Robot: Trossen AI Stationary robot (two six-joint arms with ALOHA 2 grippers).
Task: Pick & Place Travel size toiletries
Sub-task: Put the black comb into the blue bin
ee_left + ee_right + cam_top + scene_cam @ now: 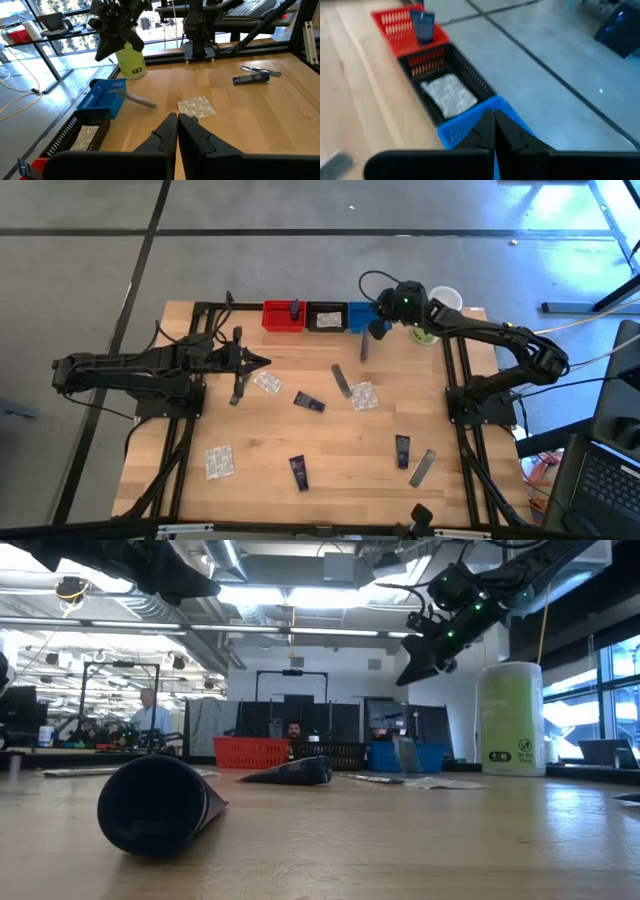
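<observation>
My right gripper (378, 330) hovers shut over the blue bin (362, 316), holding nothing; its fingers (493, 125) show above the bin's wall. A grey sachet (141, 100) shows blurred just on the near side of that bin; whether it rests there I cannot tell. A navy tube (423, 26) stands in the red bin (283, 316), and a clear packet (448, 95) lies in the black bin (326, 317). Navy tubes (309, 402), grey sachets (342, 380) and clear packets (364, 396) lie scattered on the table. My left gripper (265, 363) waits shut at the left.
The tall pale-green container (512, 720) stands at the far right, beside the blue bin and under my right arm. A navy tube (155, 805) lies close to the low camera. Black frame rails (455, 380) run along both sides of the wooden table (340, 490).
</observation>
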